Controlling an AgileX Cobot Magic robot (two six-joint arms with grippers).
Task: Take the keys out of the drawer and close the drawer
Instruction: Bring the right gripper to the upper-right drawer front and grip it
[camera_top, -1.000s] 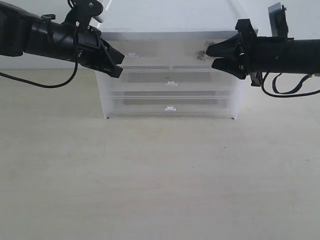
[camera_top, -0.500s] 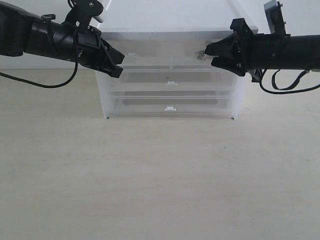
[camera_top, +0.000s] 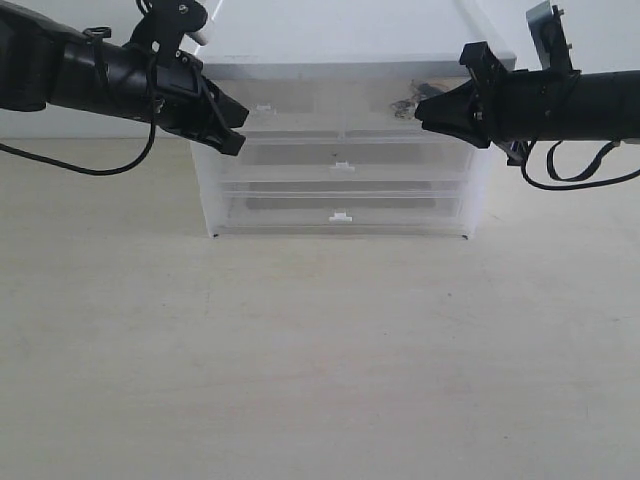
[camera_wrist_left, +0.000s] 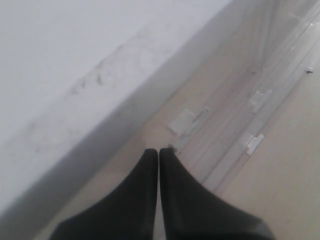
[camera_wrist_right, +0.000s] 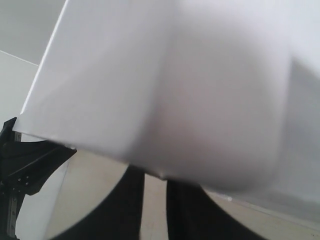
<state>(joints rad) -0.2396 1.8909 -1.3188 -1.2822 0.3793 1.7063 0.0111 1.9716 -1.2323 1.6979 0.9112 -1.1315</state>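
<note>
The keys (camera_top: 403, 105) show dimly through the frosted front of the drawer (camera_top: 380, 98), the right one of the cabinet's top pair, which sits pushed in. My right gripper (camera_top: 421, 108) is at that drawer's front, right beside the keys. Its fingers (camera_wrist_right: 125, 210) stand close together with a narrow gap, shut on the drawer's tab handle. The cabinet's blurred white corner (camera_wrist_right: 200, 90) hides the tips and the handle in the right wrist view. At the cabinet's left front corner my left gripper (camera_top: 238, 128) (camera_wrist_left: 159, 150) is shut and empty.
The cabinet (camera_top: 340, 70) stands at the back of the beige table (camera_top: 320, 350). The top left drawer's tab (camera_top: 263, 108) (camera_wrist_left: 182, 121) lies just ahead of the left fingertips. Below it are two full-width drawers with white tabs (camera_top: 343, 166) (camera_top: 341, 215).
My right gripper has stayed almost in place at the drawer front. Its partly open fingers have drawn nearly together. The left arm has stayed still.
</note>
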